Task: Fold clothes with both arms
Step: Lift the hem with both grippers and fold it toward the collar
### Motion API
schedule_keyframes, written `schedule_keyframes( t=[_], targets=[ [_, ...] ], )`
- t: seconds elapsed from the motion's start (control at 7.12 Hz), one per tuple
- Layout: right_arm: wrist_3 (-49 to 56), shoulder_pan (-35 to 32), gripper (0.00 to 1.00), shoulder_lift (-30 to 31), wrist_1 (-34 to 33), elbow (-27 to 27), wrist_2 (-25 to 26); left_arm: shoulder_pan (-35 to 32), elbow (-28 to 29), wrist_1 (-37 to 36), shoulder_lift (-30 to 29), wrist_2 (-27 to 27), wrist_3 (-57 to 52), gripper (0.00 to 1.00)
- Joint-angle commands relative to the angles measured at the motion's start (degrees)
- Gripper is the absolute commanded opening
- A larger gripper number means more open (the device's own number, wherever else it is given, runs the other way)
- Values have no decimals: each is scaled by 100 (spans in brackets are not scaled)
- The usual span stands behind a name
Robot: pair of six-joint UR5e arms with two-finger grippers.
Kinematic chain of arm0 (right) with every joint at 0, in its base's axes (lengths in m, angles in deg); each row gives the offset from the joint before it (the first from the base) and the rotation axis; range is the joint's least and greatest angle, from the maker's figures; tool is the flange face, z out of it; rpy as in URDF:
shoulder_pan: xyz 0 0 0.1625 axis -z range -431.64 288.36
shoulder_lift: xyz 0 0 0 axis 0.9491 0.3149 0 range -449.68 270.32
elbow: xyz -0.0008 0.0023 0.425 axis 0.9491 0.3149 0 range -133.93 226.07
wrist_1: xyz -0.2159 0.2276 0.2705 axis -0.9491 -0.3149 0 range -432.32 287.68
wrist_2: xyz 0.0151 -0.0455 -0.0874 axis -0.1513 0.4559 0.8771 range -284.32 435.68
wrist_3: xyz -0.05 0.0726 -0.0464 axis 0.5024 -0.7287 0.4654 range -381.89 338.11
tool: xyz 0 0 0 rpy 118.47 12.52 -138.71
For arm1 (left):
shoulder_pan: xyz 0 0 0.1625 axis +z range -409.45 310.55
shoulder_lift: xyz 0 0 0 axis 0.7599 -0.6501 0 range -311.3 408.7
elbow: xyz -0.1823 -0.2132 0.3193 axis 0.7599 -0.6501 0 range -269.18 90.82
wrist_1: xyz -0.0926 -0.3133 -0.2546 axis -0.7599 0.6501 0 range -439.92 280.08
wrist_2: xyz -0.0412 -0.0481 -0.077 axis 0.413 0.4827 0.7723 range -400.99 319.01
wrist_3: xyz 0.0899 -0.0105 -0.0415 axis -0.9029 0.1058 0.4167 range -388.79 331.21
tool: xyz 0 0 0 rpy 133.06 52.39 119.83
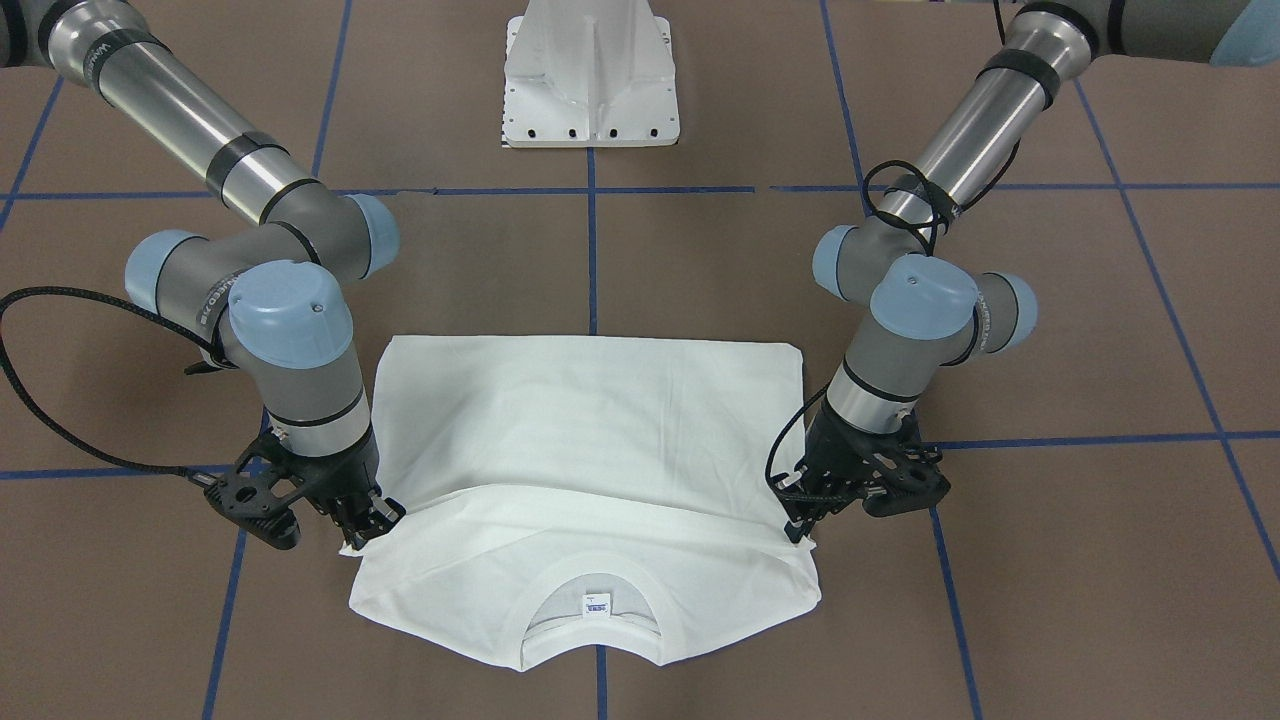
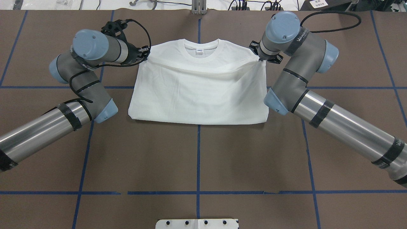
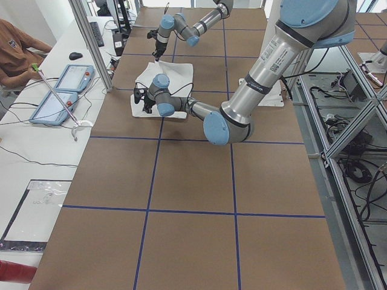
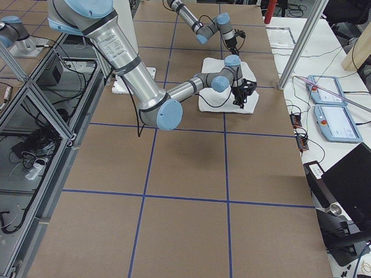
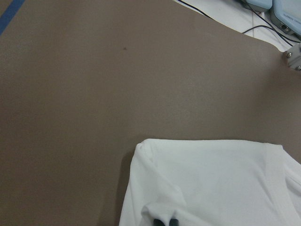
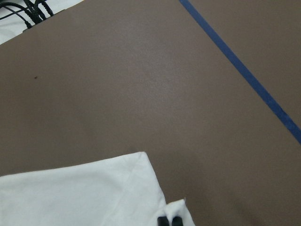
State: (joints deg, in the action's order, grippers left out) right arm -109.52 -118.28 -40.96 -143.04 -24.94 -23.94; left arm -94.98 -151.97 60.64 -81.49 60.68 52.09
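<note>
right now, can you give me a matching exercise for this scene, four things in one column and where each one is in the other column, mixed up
Things:
1. left arm's fingers
2. right arm's fingers
3. neck tag
4. white pedestal

Places:
A. inside the round collar
B. standing on the table, apart from the T-shirt
C. shut on the folded layer's corner, at the front-facing view's left
D. shut on the folded layer's corner, at the front-facing view's right

Pairs: 1-D, 2-C, 3-A, 4-B

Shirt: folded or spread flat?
Half-folded: T-shirt doubled over itself, top layer's edge just short of collar, pinched by left gripper and right gripper.
</note>
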Motion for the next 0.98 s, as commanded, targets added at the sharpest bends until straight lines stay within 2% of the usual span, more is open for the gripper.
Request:
schedule_keyframes(
  t=[0.0,0.14,0.28,0.42,0.56,0.84],
  targets=[
    [157,-196,0,-134,50,131,-83,-131,-23,23,-7,11,-2,0],
    [176,-275,0,-239,50,123,-145,-210,-101,49,-7,37,-11,0],
    [176,-485,0,-249,32,1,-554,-307,-276,93,19,72,-11,0],
    [159,-513,0,-249,6,43,-637,-438,-287,102,28,255,-20,0],
    [184,-504,0,-275,32,148,-629,-509,-278,102,46,300,-107,0],
    [150,-356,0,-652,59,753,-480,-501,-129,102,63,292,-248,0]
  ],
)
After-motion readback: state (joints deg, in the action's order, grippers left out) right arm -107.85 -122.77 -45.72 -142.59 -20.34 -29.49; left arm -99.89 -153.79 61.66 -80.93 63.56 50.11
